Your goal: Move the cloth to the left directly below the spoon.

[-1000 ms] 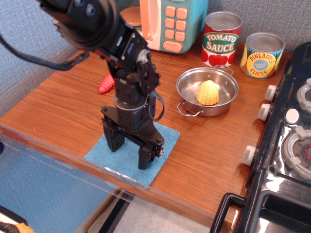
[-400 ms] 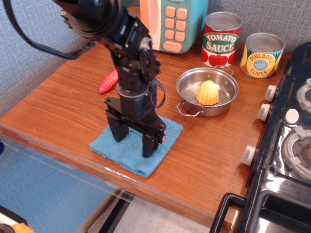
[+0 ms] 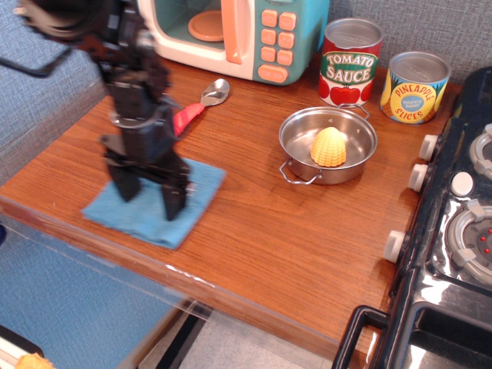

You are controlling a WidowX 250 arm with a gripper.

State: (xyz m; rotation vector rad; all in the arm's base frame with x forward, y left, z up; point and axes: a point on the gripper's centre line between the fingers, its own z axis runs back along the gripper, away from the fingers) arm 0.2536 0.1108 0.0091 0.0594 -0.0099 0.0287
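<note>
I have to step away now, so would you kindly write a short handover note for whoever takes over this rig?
Gripper: jaws open, fingertips down on the cloth, one finger to each side of its middle; not clamped on anything.
Cloth: flat near the table's front edge, towards the left.
Spoon: lies behind the cloth, in front of the toy microwave, its handle partly hidden by the arm.
Done: the cloth sits roughly below the spoon.
Left: check the alignment, nudge if needed, then lift the gripper clear.

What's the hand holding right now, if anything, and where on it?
Nothing is lifted. The hand is spread open with both fingertips down on the middle of the blue cloth, which lies flat on the table; whether they pinch it cannot be told.
</note>
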